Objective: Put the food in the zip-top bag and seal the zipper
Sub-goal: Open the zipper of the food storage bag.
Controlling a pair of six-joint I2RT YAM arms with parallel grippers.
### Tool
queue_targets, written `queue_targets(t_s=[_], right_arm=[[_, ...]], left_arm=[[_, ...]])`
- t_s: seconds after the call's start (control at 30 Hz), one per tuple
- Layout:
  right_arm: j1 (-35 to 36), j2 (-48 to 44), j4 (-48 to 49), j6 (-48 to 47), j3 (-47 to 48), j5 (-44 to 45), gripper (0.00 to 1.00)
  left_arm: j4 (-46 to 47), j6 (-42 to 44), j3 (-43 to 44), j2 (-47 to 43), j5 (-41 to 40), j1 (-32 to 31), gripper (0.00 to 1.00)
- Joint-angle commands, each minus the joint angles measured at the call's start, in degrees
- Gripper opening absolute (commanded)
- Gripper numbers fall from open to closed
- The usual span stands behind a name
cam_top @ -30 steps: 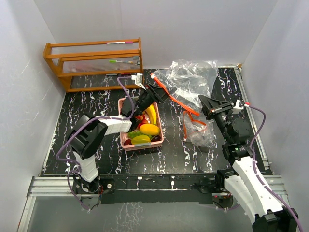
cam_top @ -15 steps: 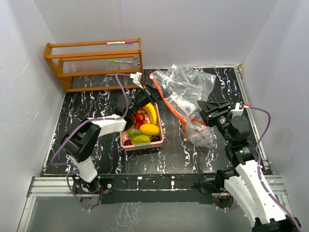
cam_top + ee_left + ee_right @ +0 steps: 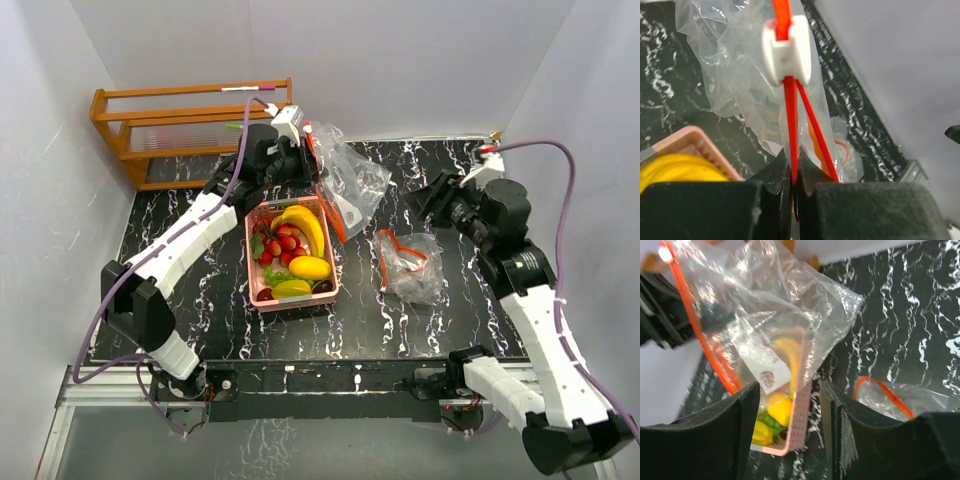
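A clear zip-top bag (image 3: 350, 185) with a red zipper hangs in the air above the back of the pink basket (image 3: 252, 262). My left gripper (image 3: 305, 160) is shut on its red zipper strip (image 3: 791, 125), just below the white slider (image 3: 786, 50). The food lies in the basket: a banana (image 3: 303, 226), a mango (image 3: 310, 267), strawberries (image 3: 280, 241) and green pieces (image 3: 278, 278). My right gripper (image 3: 428, 203) is open, to the right of the bag and apart from it. In the right wrist view the bag (image 3: 775, 300) hangs beyond the gripper (image 3: 790, 390).
A second clear bag (image 3: 410, 268) with a red zipper lies on the black marbled table, right of the basket and below my right gripper. A wooden rack (image 3: 190, 125) stands at the back left. White walls close in the table.
My left gripper shut on the zipper and carried the bag back and to the left, over the basket. My right gripper opened, let the bag go and stayed in place.
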Motion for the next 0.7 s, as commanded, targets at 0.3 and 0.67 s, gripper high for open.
queue_targets(t_s=[0.3, 0.67], right_arm=[[16.5, 12.0, -1.4, -18.0, 9.3, 3.9, 0.53], [35.7, 26.3, 1.4, -18.2, 16.0, 26.7, 0.53]], left_arm=[[-23.2, 8.0, 10.0, 8.4, -3.0, -1.6, 0.0], [-23.4, 8.0, 11.3, 9.5, -2.9, -1.6, 0.0]])
